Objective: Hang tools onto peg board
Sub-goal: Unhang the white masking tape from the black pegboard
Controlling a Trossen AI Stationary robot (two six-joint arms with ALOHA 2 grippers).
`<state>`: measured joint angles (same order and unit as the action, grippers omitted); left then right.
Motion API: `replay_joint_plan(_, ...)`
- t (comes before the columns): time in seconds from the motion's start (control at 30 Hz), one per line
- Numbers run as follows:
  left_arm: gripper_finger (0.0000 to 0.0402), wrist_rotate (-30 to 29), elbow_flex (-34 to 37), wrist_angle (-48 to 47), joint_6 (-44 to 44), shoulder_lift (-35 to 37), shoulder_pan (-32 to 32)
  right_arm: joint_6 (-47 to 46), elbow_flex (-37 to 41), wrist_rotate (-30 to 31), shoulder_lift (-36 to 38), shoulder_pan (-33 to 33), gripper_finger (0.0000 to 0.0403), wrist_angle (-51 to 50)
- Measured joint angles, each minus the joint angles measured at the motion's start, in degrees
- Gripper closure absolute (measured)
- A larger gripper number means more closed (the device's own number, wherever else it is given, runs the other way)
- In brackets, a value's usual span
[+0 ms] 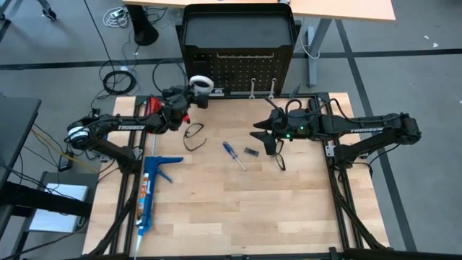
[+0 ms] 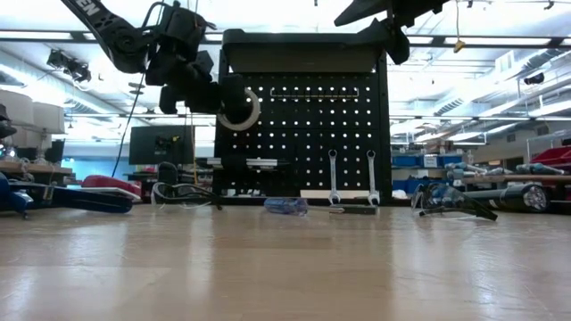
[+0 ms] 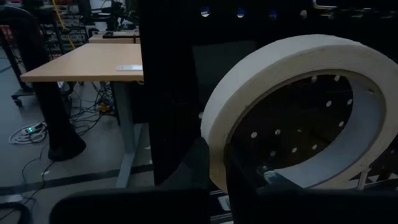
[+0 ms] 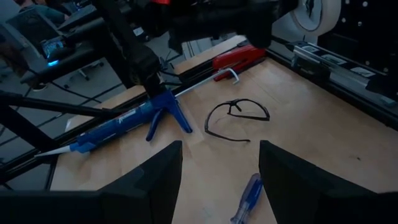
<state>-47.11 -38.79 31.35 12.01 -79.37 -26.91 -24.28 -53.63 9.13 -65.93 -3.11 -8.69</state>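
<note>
My left gripper (image 1: 189,94) is shut on the white tape roll (image 1: 201,83), held up in front of the left part of the black peg board (image 1: 242,68). Two silver wrenches (image 2: 333,176) (image 2: 372,176) hang by their upper ends low on the board. A blue-handled screwdriver (image 1: 232,154), one pair of safety glasses (image 1: 193,134) and another (image 1: 279,157) lie on the wooden table. My right gripper (image 1: 263,133) hovers open above the table's right half with nothing between its fingers (image 4: 155,180). My left gripper holds the tape roll by the lower part of its band (image 3: 249,168); a dark finger (image 3: 261,186) stands in front of that spot and hides the rest of the hold. The roll stands on edge, lifted clear, its flat face toward the board (image 2: 241,111).
A long blue caulking gun (image 1: 151,188) lies along the table's left edge, with a red-handled tool (image 1: 153,107) at the far left corner. A small black piece (image 1: 251,152) lies beside the screwdriver. The table's near half is bare wood (image 1: 238,217) except for the caulking gun.
</note>
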Motion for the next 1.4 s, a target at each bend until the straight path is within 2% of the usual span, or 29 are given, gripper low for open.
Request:
replay_joint_plan(0.27, 0.0382, -3.7, 0.0, -0.6, -2.9, 0.2, 4.4, 0.4, 0.0, 0.0, 0.0, 0.0, 0.0188, 0.0)
replay_joint_plan(0.37, 0.0382, -8.0, 0.0, -5.0, 0.2, 2.2, 7.5, 1.4, 0.0, 0.2, 0.0, 0.0, 0.0188, 0.1)
replay_joint_plan(0.5, 0.0381, -7.8, -0.1, -10.9, 3.7, 5.2, 12.0, 3.0, 0.0, 2.0, 0.0, -0.1, 0.0188, 0.6)
replay_joint_plan(0.57, 0.0381, -3.2, -0.1, -11.9, 3.7, 6.8, 14.2, 4.9, 0.0, 3.2, 0.0, -0.4, 0.0188, 1.6)
replay_joint_plan(0.83, 0.0380, 24.9, -0.1, -17.3, 10.5, 9.3, 21.2, 12.5, 0.0, 7.0, 0.0, -4.0, 0.0188, 10.6)
replay_joint_plan(1.07, 0.0379, 38.4, -0.1, -30.2, 18.0, 8.8, 26.4, 14.9, 0.0, 5.7, 0.0, -6.8, 0.0188, 14.2)
replay_joint_plan(1.17, 0.0379, 40.8, -2.2, -38.5, 20.9, 8.7, 28.6, 15.0, 0.0, 4.2, 0.0, -7.0, 0.0188, 14.7)
replay_joint_plan(1.4, 0.0379, 39.2, -9.1, -56.2, 19.8, 8.8, 30.8, 14.7, 0.0, 0.3, 0.0, -7.0, 0.0188, 14.6)
